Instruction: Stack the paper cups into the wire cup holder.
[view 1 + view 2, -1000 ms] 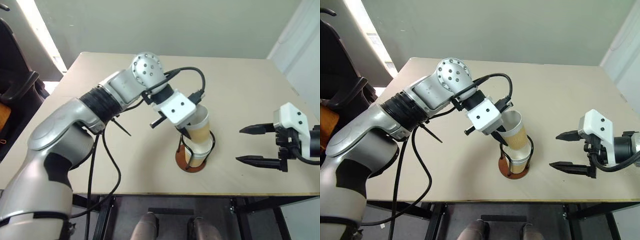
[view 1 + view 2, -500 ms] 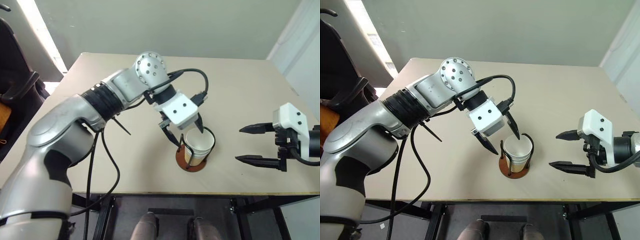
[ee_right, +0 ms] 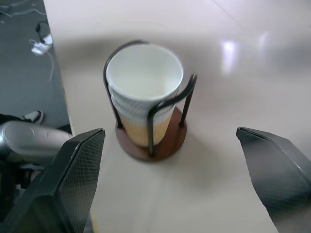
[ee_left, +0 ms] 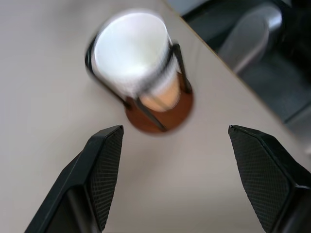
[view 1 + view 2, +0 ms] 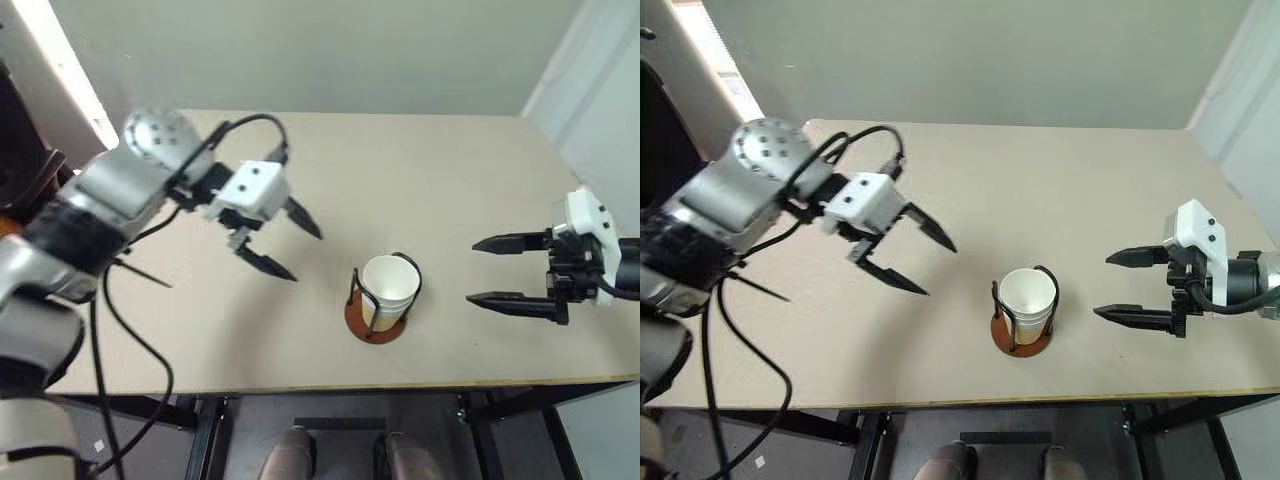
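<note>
paper cups [image 5: 390, 285] nested in wire cup holder [image 5: 376, 322] near bench [image 5: 460, 170] front edge; left gripper [image 5: 283, 242] and right gripper [image 5: 488, 270] jaws spread, empty.

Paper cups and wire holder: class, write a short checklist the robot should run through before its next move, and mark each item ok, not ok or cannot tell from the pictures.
1. Tapered white-rimmed paper cups nested inside the dark wire cup holder with the round reddish-brown base: ok.
2. Holder standing upright on the beige table: ok.
3. Left gripper open, holding nothing, apart from the holder: ok.
4. Right gripper open, holding nothing, apart from the holder: ok.
5. All three cups counted in the stack: cannot tell; the rims overlap.
6. No loose cup showing on the table: ok.
</note>
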You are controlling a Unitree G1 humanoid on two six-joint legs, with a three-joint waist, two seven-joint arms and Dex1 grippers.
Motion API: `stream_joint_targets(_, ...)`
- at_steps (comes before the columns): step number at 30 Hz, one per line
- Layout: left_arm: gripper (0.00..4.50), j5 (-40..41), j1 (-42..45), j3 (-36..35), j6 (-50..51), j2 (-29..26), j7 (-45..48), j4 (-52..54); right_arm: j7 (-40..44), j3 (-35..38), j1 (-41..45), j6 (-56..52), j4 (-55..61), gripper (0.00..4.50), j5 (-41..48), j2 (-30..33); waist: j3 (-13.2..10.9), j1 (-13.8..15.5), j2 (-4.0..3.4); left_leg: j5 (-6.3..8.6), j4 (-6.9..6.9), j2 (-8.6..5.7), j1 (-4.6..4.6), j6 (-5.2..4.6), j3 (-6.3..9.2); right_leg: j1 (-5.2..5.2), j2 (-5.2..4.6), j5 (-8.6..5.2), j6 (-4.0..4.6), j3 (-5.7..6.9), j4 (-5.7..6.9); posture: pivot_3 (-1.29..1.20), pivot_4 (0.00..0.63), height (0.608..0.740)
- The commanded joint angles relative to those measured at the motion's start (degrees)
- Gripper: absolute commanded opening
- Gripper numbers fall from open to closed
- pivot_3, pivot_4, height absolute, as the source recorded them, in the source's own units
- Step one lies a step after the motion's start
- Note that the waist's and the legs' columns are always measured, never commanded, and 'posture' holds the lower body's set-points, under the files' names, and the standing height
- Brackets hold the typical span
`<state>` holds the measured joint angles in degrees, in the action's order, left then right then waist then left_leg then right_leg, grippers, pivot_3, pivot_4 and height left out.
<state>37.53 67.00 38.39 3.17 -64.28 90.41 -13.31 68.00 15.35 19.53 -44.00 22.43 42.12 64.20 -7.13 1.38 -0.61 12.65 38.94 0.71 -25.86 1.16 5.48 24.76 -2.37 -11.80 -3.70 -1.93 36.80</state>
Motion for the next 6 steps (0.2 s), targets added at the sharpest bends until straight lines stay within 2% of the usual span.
stream_joint_targets(1,3.68,3.69,-10.90,-10.65,9.99,-5.03,-1.78,0.92,2.48,-0.31,1.25,2.42,-3.45,4.50,-0.99,1.08,0.04,0.00,-0.06,0.01,-0.02,0.00,0.05,-0.02,-0.02,-0.03,-0.03,-0.05,0.09,0.00,0.03,0.00,0.150,0.740)
stream_joint_targets(3,3.68,4.87,-18.15,-16.90,13.83,-6.16,-3.91,0.57,3.92,-0.62,1.57,3.37,-5.45,4.50,-1.68,1.61,0.03,0.12,-0.05,0.00,-0.08,0.01,0.08,0.00,0.04,-0.01,-0.06,-0.13,0.23,0.04,0.11,0.00,0.150,0.740)
stream_joint_targets(6,3.68,5.82,-28.28,-25.23,17.60,-7.15,-6.84,0.77,5.18,-1.21,2.57,4.51,-9.00,4.50,-2.77,1.67,0.03,0.24,-0.03,-0.01,-0.13,0.01,0.07,0.01,0.18,0.05,-0.06,-0.42,0.90,0.15,0.23,0.00,0.150,0.740)
